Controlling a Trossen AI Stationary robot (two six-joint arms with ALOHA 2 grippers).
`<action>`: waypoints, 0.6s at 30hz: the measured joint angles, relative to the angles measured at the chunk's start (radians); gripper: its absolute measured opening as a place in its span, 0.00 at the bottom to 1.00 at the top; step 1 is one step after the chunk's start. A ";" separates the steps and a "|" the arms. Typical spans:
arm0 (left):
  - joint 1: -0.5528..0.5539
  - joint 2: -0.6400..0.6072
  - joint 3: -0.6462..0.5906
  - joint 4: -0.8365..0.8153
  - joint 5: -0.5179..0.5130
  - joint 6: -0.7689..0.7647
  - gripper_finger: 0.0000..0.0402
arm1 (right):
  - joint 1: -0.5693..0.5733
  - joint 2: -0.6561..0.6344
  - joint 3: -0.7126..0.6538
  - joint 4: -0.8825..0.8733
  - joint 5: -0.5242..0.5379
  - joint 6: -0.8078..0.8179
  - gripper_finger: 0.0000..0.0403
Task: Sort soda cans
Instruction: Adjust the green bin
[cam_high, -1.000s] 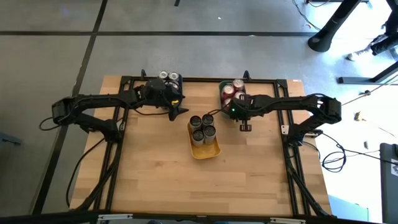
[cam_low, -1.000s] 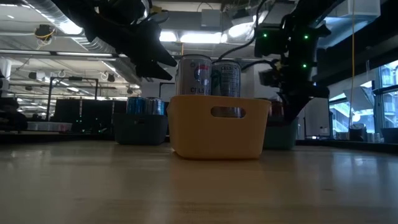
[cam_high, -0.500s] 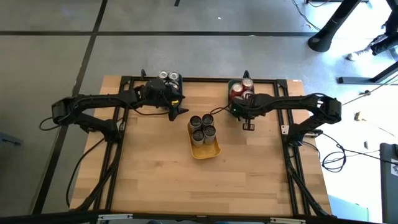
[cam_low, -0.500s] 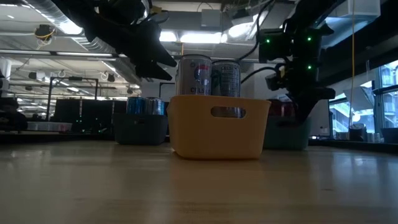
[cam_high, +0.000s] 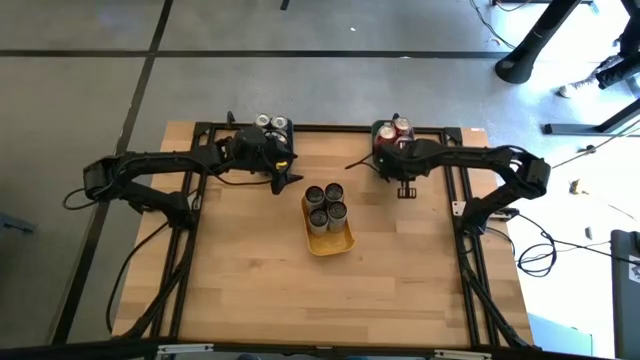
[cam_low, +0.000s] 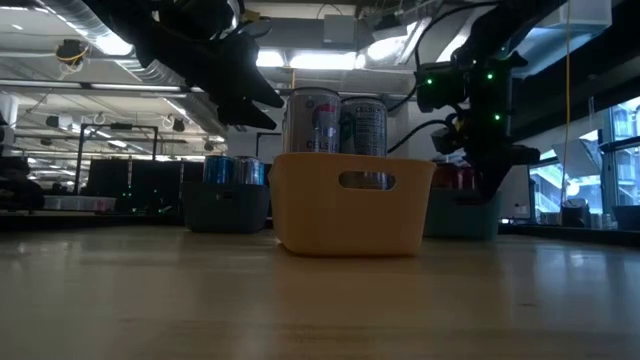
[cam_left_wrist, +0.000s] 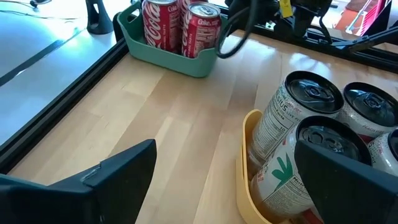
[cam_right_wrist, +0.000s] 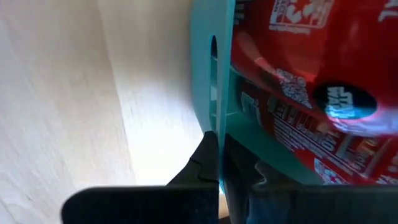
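Red soda cans (cam_high: 393, 131) stand in a teal bin (cam_right_wrist: 219, 74) at the table's far edge, right of centre; my right gripper (cam_high: 381, 157) is shut on that bin. Several grey and dark cans (cam_left_wrist: 305, 118) stand in a yellow bin (cam_high: 330, 238) at mid-table. Silver cans (cam_high: 272, 124) sit in a second teal bin (cam_low: 225, 208) at the far edge, left of centre. My left gripper (cam_left_wrist: 230, 186) hangs open above the table beside the yellow bin's far-left side (cam_high: 284, 178), touching nothing. My right gripper pinches the red-can bin's side wall (cam_right_wrist: 217, 124) at the rim, with one finger (cam_right_wrist: 202, 165) outside and the other (cam_right_wrist: 264, 174) inside next to a red can. The fingers come from above, slanting in from the table's right. The bin stays upright with its cans inside.
A black frame rail (cam_high: 320, 128) runs along the far edge, with side rails down both table sides. The wide near half of the wooden table (cam_high: 320, 300) is bare. Beyond the table lie a grey floor and cables.
My right gripper has moved toward the far edge and a little to the right, still shut on the teal bin. The bin with its red cans has gone along, sliding a little to the right by the far rail.
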 joint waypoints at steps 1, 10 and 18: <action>0.000 0.000 0.000 0.000 0.000 0.000 0.92 | -0.006 0.000 0.001 0.000 -0.003 -0.014 0.01; 0.000 0.000 0.000 0.001 0.000 0.000 0.92 | -0.019 0.003 0.012 -0.030 -0.004 -0.009 0.11; 0.000 0.000 0.000 0.005 0.000 0.001 0.92 | -0.007 -0.006 0.150 -0.165 -0.029 0.107 0.37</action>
